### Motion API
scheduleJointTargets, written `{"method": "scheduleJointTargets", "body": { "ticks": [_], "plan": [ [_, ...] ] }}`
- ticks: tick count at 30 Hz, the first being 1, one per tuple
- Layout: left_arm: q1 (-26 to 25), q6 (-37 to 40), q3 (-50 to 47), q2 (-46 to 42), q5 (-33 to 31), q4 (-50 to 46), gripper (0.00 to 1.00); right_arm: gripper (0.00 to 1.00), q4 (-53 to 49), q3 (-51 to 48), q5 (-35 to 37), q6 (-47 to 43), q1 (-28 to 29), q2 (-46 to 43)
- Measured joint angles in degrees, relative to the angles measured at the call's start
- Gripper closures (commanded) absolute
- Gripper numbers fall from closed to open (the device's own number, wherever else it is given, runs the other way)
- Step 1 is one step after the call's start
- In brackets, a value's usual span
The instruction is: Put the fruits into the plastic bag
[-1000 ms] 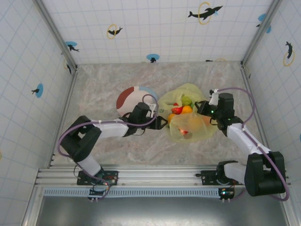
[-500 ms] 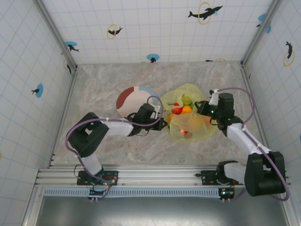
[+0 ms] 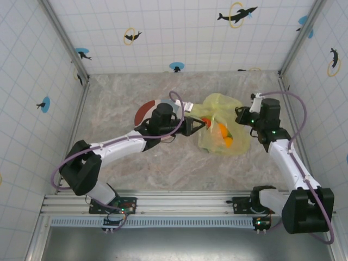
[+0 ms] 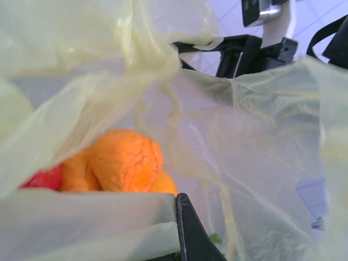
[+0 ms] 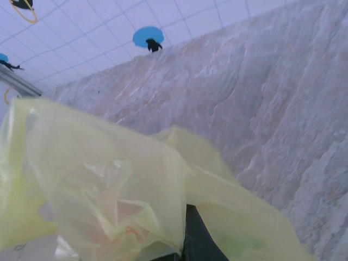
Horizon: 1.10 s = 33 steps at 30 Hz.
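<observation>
The plastic bag (image 3: 223,106) is translucent yellow-green, the fruits (image 4: 126,160) orange and red, the table (image 3: 163,163) marbled grey.

A flat round plate (image 3: 142,112) lies on the marble-patterned table (image 3: 114,92), left of centre and partly covered; its visible part is maroon with a pale segment. White tiled walls (image 3: 163,32) enclose the table on three sides, carrying dark dolphin stickers (image 3: 237,13) — some in yellow rings, some on blue discs (image 5: 148,37). A metal rail (image 3: 179,204) runs along the near edge.
</observation>
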Motion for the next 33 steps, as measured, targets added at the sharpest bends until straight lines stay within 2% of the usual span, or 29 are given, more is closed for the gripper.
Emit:
{"method": "scheduleJointTargets", "body": {
  "ticks": [6, 16, 21, 27, 33],
  "plan": [
    [0.5, 1.2, 2.2, -1.7, -1.8, -1.5, 1.0, 1.0, -1.6, 2.4, 1.7, -1.9, -0.7, -0.7],
    [6.5, 2.4, 1.9, -2.5, -8.1, -5.6, 1.0, 1.0, -1.5, 2.3, 1.3, -0.9, -0.6, 0.3],
    [6.6, 4.1, 1.9, -1.4, -9.8, -7.3, 1.0, 1.0, 1.3, 1.5, 0.6, 0.9, 1.5, 1.4],
    [6.6, 6.3, 1.9, 4.2, -12.4, -10.8, 1.0, 1.0, 3.3, 1.0, 0.6, 1.8, 5.2, 4.3],
    [6.6, 9.2, 1.5, 5.8, -18.0, -15.3, 1.0, 1.0, 3.3, 1.0, 1.2, 1.5, 4.9, 4.5]
  ]
}}
